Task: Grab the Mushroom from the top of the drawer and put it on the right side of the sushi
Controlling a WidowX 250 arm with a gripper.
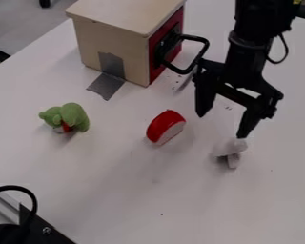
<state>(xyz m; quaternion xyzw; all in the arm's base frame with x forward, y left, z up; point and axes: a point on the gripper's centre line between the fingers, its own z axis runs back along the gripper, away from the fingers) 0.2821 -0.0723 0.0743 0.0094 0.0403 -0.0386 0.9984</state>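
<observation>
On the white table, to the right of the sushi, lies the mushroom. The gripper has its jaws wide; the mushroom is just by the tip farther from the sushi, not between them, so probably only lifting away is needed.

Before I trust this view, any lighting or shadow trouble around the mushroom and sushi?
Camera view: light looks diffuse, no harsh glare on the tabletop; soft shadows beside the mushroom and sushi; same view, the pale mushroom has low contrast against the white tabletop, and the gripper is near-black with little surface detail.
</observation>
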